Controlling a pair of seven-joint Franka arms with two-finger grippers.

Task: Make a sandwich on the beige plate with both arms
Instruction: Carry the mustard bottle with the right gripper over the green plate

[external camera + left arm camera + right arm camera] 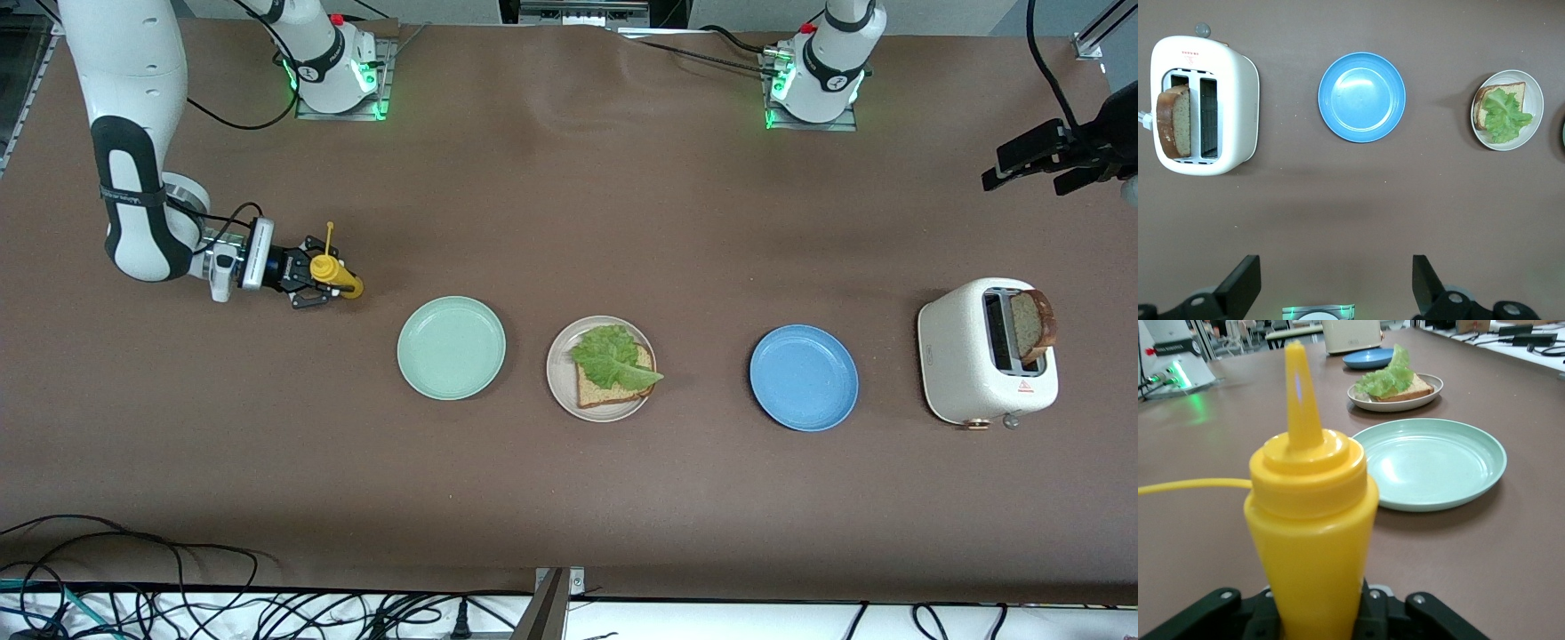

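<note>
The right arm bends low at its end of the table. Its right gripper (322,272) lies sideways, with its fingers around a yellow bottle (339,276). The left arm waits up high, and its left gripper (1336,283) has its fingers spread wide apart.

Colours of the objects on the brown table (569,498).
Beige plate (562,373) carrying speckled tan bread (609,391) with dark brown crust and a green lettuce leaf (612,356); mint green plate (451,348); blue plate (804,378); white toaster (965,369) holding a brown-crusted slice (1031,325); yellow squeeze bottle (1310,540); black grippers.
</note>
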